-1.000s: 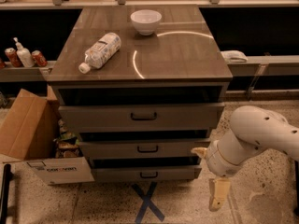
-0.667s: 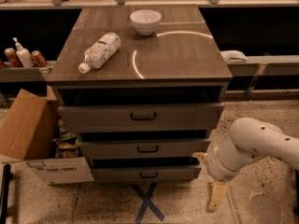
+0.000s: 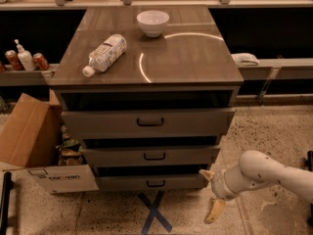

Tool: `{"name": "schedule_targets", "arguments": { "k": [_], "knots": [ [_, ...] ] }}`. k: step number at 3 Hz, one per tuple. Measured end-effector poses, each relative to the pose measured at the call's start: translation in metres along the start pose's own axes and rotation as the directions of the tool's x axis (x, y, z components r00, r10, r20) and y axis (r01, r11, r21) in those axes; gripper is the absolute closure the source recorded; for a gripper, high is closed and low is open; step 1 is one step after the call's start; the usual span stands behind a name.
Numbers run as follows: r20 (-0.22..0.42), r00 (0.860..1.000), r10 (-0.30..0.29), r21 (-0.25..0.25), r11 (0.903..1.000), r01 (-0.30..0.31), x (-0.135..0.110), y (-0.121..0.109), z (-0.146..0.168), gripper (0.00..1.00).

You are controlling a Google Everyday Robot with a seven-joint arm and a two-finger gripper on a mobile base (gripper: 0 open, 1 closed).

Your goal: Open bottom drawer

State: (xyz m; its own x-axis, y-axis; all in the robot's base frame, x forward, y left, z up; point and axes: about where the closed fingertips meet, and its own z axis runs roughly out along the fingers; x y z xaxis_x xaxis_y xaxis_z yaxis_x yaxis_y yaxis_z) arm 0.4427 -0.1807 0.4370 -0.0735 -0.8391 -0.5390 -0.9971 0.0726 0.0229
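The bottom drawer [image 3: 146,182] is the lowest, narrowest grey front of the cabinet, with a small black bar handle [image 3: 155,183]. A dark gap shows above its front. My gripper [image 3: 211,192] hangs low at the right of the cabinet, just beside the bottom drawer's right end and close to the floor. Its two tan fingers are spread apart, one finger [image 3: 205,174] by the drawer's corner and the other finger [image 3: 214,210] lower down. It holds nothing and is well to the right of the handle.
The middle drawer [image 3: 154,155] and top drawer [image 3: 149,122] sit above. A plastic bottle [image 3: 104,53] and a white bowl [image 3: 152,22] are on the cabinet top. An open cardboard box [image 3: 36,148] stands at the left. A blue tape X [image 3: 154,212] marks the floor.
My arm has dropped lower and shifted slightly left, bringing the gripper nearer the bottom drawer's right end. The drawers, bottle and bowl have not moved.
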Motion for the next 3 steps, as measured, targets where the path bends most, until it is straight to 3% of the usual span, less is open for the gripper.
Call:
{"name": "schedule_targets", "arguments": {
  "k": [1, 2, 3],
  "knots": [
    [0.046, 0.998, 0.030, -0.036, 0.9990, -0.028, 0.015, 0.008, 0.039, 0.00],
    [0.046, 0.998, 0.030, -0.036, 0.9989, -0.028, 0.015, 0.008, 0.040, 0.00],
    [0.022, 0.999, 0.025, -0.034, 0.9991, -0.024, 0.024, -0.001, 0.065, 0.00]
  ]
}}
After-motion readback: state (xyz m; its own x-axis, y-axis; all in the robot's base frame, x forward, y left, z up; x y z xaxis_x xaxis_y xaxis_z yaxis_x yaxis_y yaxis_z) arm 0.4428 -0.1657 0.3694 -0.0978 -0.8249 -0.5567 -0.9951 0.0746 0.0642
